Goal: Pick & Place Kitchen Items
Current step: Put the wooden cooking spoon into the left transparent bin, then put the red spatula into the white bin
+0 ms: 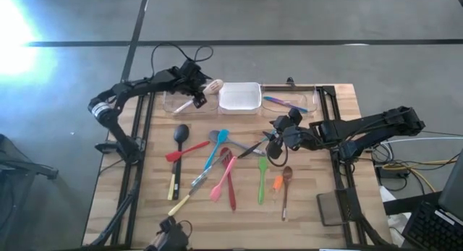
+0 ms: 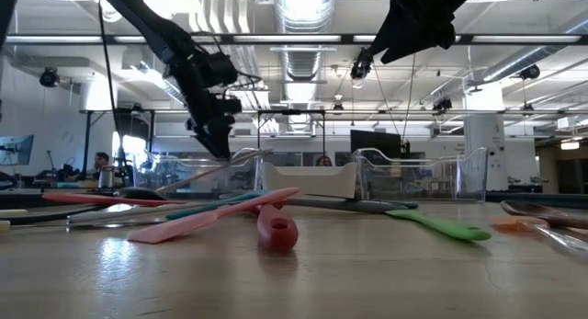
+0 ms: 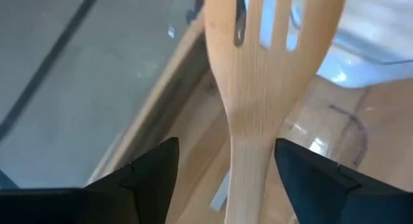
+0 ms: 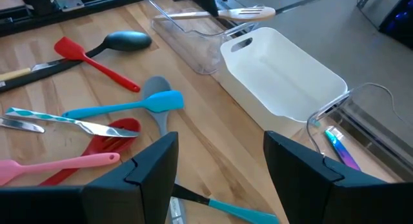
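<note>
A wooden slotted spatula (image 3: 258,88) lies slanted in the left clear tray (image 1: 173,103). Its head (image 4: 248,13) is raised near the white tray's far corner. My left gripper (image 1: 197,99) hangs just above it, open, one finger on either side of the handle. My right gripper (image 4: 219,153) is open and holds nothing. It hovers at the right of the loose utensils: black ladle (image 1: 179,134), red spatula (image 1: 184,151), blue spatula (image 4: 129,108), pink spatula (image 1: 223,180), green spoon (image 1: 262,180) and brown wooden spoon (image 1: 286,187).
The white tray (image 1: 239,97) stands between two clear trays along the table's far edge. The right clear tray (image 1: 293,99) holds a blue and purple utensil (image 1: 283,102). A dark pad (image 1: 330,207) lies at the near right. Bare wood shows along the near edge.
</note>
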`<state>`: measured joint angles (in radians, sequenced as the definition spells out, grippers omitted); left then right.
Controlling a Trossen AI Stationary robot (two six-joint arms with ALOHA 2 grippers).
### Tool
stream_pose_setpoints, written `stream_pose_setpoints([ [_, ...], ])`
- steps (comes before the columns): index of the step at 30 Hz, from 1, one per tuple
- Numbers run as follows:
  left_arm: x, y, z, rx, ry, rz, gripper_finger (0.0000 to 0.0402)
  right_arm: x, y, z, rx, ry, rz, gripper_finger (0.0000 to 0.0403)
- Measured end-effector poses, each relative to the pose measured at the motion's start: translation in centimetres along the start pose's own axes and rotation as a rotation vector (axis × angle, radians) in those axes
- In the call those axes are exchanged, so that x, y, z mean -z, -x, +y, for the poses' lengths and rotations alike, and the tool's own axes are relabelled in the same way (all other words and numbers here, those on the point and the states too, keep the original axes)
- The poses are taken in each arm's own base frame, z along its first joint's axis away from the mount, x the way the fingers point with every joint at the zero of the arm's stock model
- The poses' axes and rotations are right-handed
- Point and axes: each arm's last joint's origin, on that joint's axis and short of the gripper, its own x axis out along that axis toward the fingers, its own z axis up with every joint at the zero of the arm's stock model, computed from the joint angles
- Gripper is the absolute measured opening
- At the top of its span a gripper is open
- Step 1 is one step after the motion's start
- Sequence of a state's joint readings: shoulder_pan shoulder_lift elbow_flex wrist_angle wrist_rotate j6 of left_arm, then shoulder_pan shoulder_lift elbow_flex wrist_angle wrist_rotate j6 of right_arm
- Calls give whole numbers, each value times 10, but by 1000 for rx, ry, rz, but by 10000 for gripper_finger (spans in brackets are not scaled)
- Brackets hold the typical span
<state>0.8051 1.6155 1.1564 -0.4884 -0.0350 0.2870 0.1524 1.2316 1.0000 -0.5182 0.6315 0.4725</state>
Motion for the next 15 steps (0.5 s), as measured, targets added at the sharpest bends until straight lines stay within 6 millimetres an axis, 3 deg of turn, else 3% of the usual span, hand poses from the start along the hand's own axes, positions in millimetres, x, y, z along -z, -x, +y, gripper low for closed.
stream_pose_setpoints([
  [9, -3, 83, -1, -33, 60, -179, 261, 0, 0, 0, -1, 0, 0, 219],
  [15, 6, 136, -12, 51, 105, -298, 260, 0, 0, 0, -2, -3, -3, 219],
])
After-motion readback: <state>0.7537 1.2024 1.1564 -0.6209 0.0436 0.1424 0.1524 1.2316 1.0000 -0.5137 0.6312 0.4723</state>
